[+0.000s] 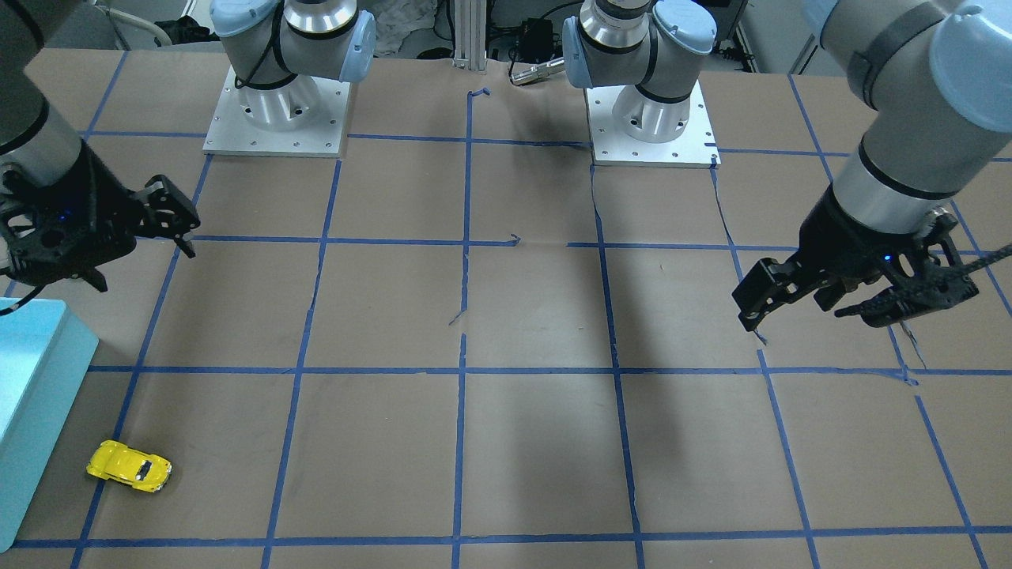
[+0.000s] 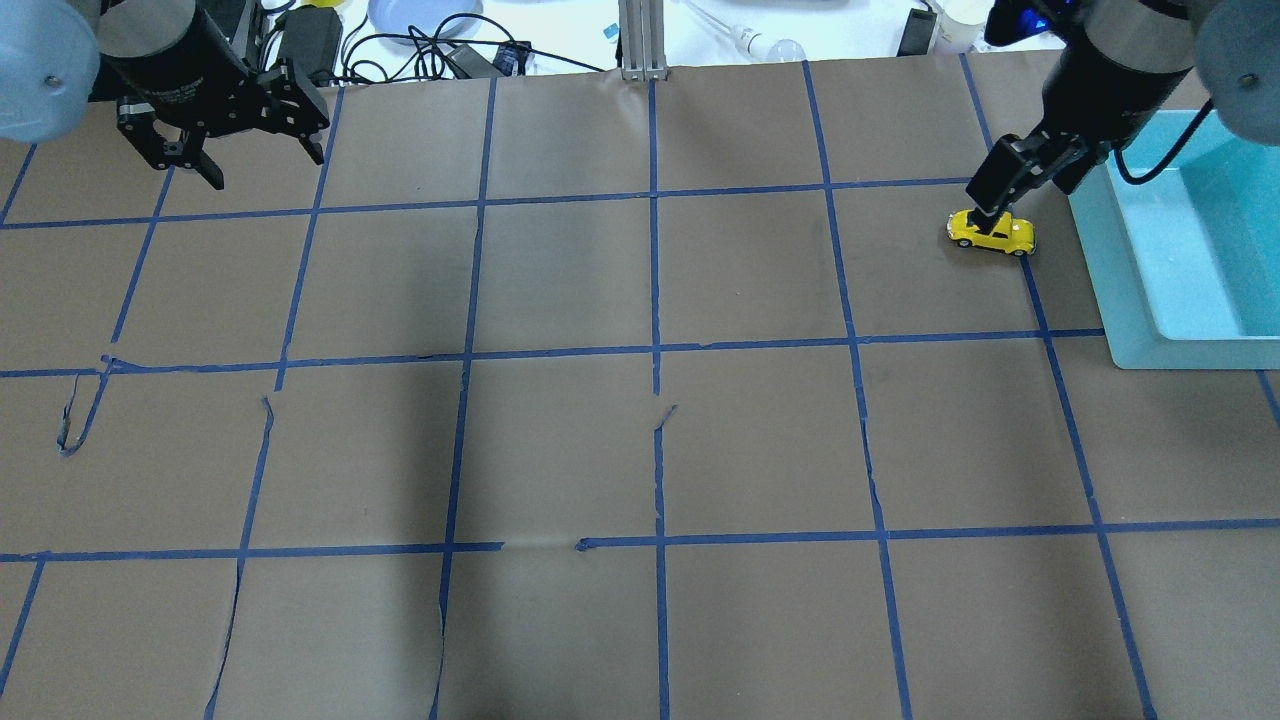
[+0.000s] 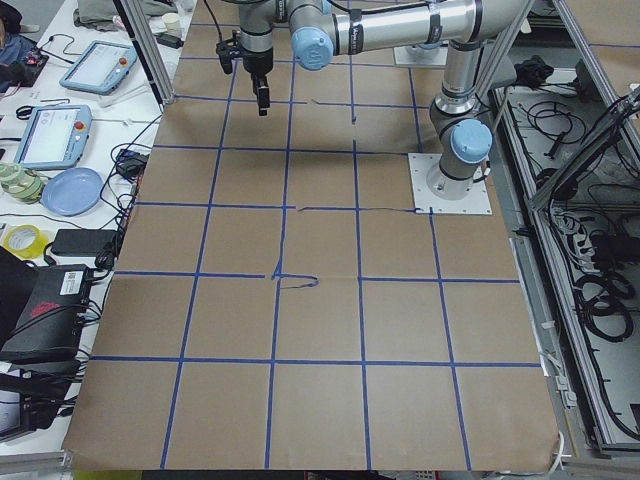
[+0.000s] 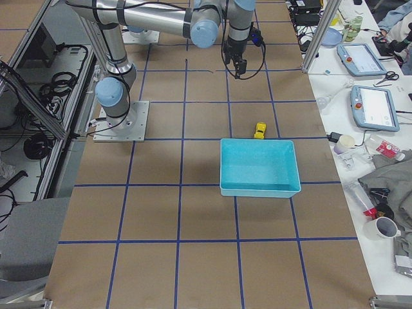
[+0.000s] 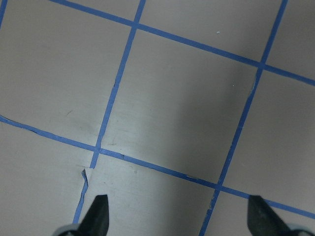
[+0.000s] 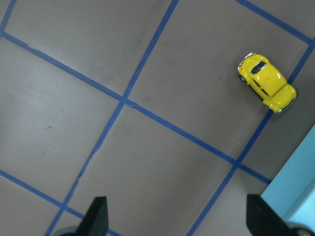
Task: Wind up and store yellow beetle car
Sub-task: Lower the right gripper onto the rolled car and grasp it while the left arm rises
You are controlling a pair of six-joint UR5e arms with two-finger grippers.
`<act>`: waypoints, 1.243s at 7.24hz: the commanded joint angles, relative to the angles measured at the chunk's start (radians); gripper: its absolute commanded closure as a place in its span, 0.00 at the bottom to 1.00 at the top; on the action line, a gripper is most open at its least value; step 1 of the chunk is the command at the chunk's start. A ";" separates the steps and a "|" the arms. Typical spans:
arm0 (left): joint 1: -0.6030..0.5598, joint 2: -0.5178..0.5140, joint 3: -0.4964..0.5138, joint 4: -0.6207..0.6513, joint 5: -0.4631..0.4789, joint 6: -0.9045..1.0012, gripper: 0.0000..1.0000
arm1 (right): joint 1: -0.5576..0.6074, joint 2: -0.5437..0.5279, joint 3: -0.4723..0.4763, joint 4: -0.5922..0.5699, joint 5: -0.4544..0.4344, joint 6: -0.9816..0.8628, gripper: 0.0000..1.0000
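On the brown paper table [image 1: 538, 316] crossed by blue tape lines [image 1: 379, 370], the small shiny yellow beetle car [image 1: 129, 466] was easy to see whole from the front camera. From the camera over the robot's shoulders, one black finger of the right claw [image 1: 148, 270] stood in front of the car's roof and hid part of it. The claw itself hung higher up, apart from the car. From the right side camera the car was only a tiny yellow spot, too small to show its windows. The light blue plastic bin [image 4: 257, 190] was cut off at the picture's edge in most views. Only the right side camera showed all of it. Each wrist camera showed just the two black fingertips [image 6: 98, 216] of its own claw, low in the picture.

The car stood on its wheels on the table, just beside the outside wall of the bin. One end of it lay over a blue line.

The right claw hung in the air above the table, near the car, with its fingers spread wide open. The left claw [image 2: 268, 170] hung over the other end of the table, well apart from the car and the bin. Its fingers pointed down and were spread wide open too.
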State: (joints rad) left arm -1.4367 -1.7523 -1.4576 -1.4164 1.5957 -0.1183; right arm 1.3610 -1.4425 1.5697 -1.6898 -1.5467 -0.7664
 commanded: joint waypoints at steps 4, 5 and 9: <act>-0.097 0.056 -0.017 -0.061 -0.005 0.204 0.00 | -0.036 0.286 0.013 -0.439 -0.013 -0.629 0.00; -0.097 0.071 -0.015 -0.079 -0.010 0.204 0.00 | -0.036 0.312 0.026 -0.499 -0.018 -0.722 0.00; -0.073 0.120 -0.013 -0.211 -0.063 0.206 0.00 | -0.040 0.416 0.029 -0.604 -0.042 -0.781 0.00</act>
State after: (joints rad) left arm -1.5219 -1.6422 -1.4708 -1.6047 1.5346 0.0840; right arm 1.3234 -1.0464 1.5979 -2.2854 -1.5890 -1.5384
